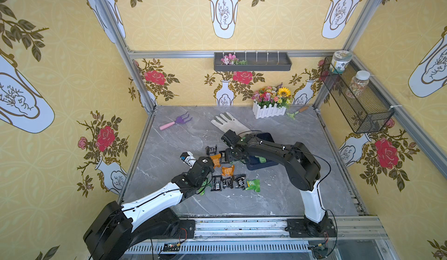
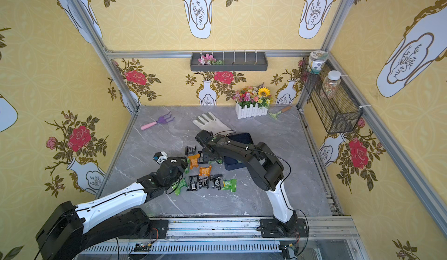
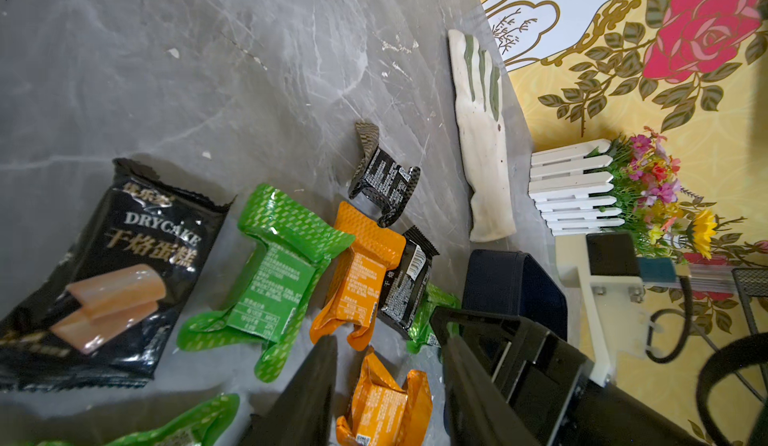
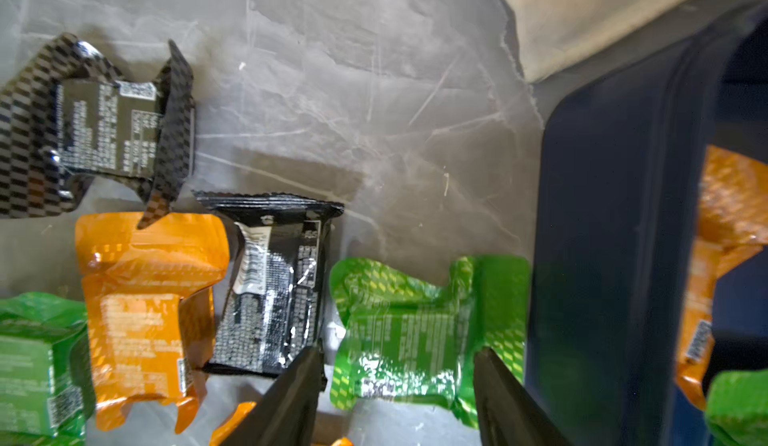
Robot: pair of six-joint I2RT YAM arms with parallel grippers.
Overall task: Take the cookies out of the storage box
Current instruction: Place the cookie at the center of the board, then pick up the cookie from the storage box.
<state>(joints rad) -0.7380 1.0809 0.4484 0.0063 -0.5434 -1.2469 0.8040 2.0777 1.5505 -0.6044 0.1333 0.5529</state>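
Right fingers [image 4: 291, 398] spread astride green packet [image 4: 411, 332], long axis toward storage box [image 4: 602, 257]

Most cookies [image 1: 227, 171] scattered beside navy storage box [image 1: 256, 167], few pkts inside.

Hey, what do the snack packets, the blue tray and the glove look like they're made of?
Snack packets: thin glossy foil or plastic film, crinkled, with bright glints. Blue tray: probably hard plastic, smooth matte walls, rounded corners. Glove: likely soft cloth, dull, lying limp and flat.
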